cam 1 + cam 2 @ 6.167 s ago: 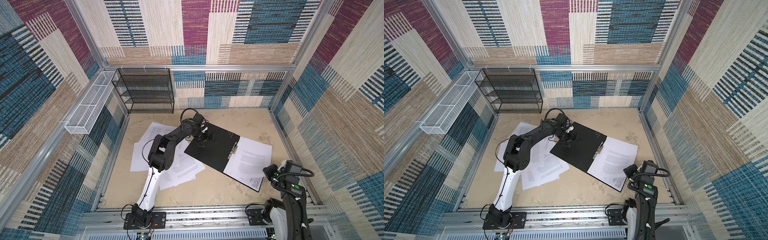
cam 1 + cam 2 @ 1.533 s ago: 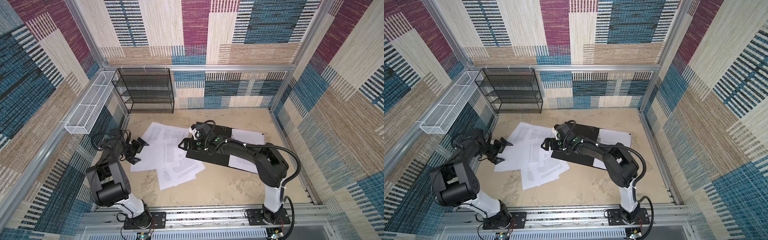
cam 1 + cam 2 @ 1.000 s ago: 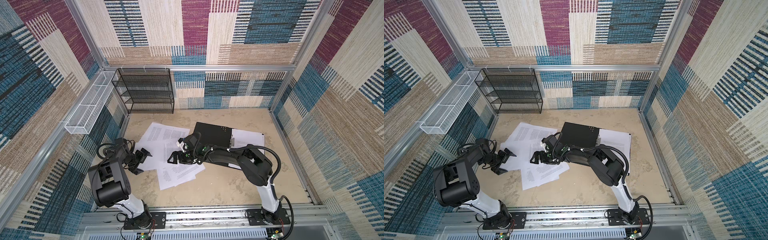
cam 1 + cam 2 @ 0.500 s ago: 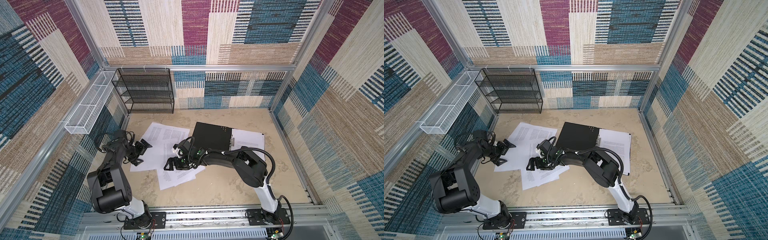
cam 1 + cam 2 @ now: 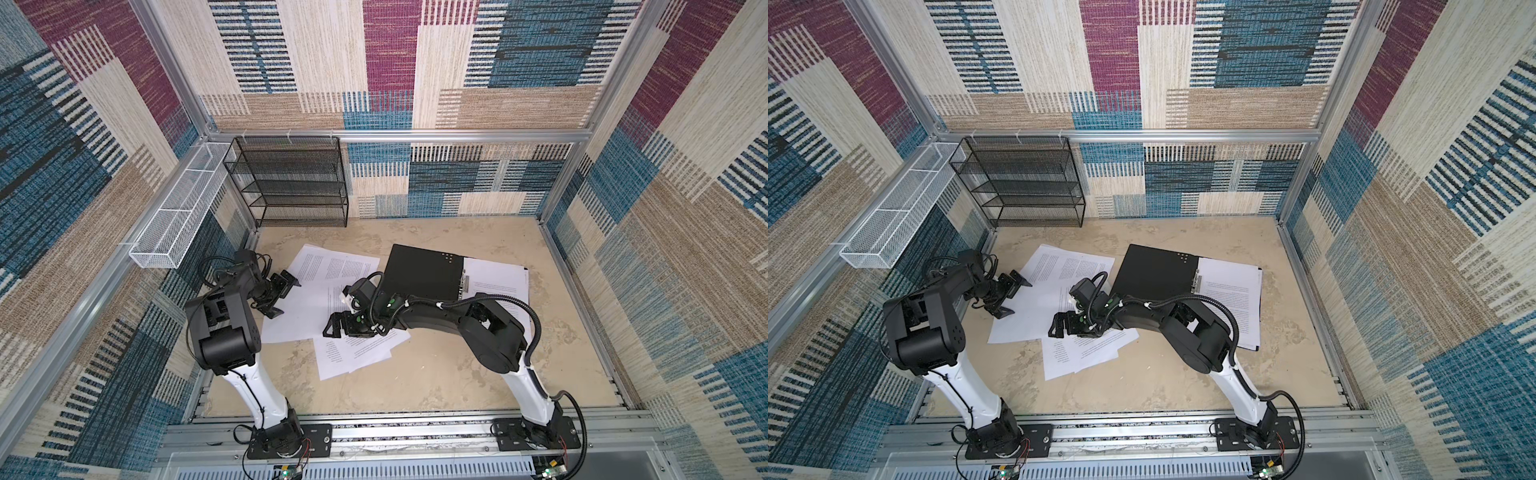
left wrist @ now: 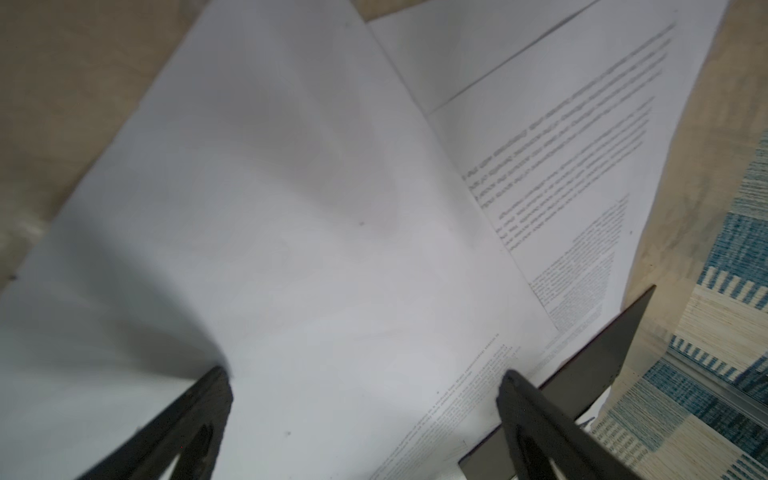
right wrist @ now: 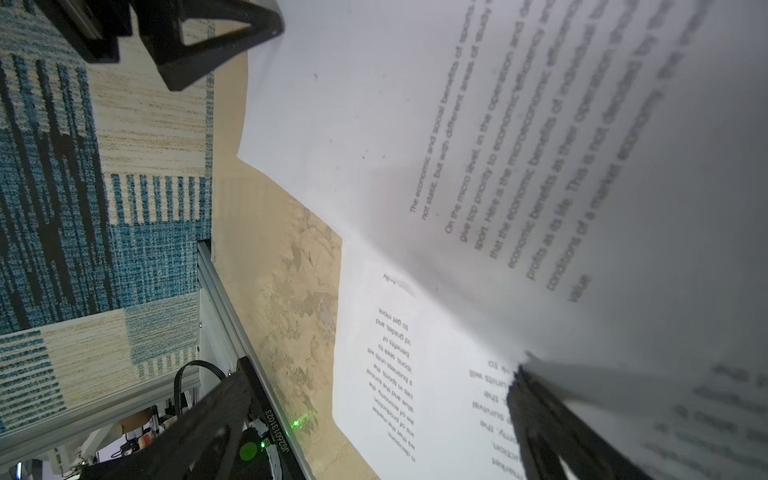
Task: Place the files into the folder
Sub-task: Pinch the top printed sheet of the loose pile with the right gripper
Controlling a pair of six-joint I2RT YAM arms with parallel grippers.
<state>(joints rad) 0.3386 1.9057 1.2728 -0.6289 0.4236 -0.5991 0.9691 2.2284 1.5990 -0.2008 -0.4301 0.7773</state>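
The folder lies open in both top views, black inside up, with a printed sheet on its right half. Several loose files overlap on the floor to its left. My left gripper hovers open at the sheets' left edge, and in its wrist view its open jaws straddle a blank sheet. My right gripper is open low over the files. In its wrist view one finger sits at the edge of a printed sheet.
A black wire-mesh rack stands against the back wall at the left. A white mesh basket hangs on the left wall. Aluminium rails and both arm bases line the front edge.
My right gripper has moved left, off the folder and out over the loose files. The left gripper has moved far left, from the folder to the sheets' left edge. The left stayed open; the right has opened.
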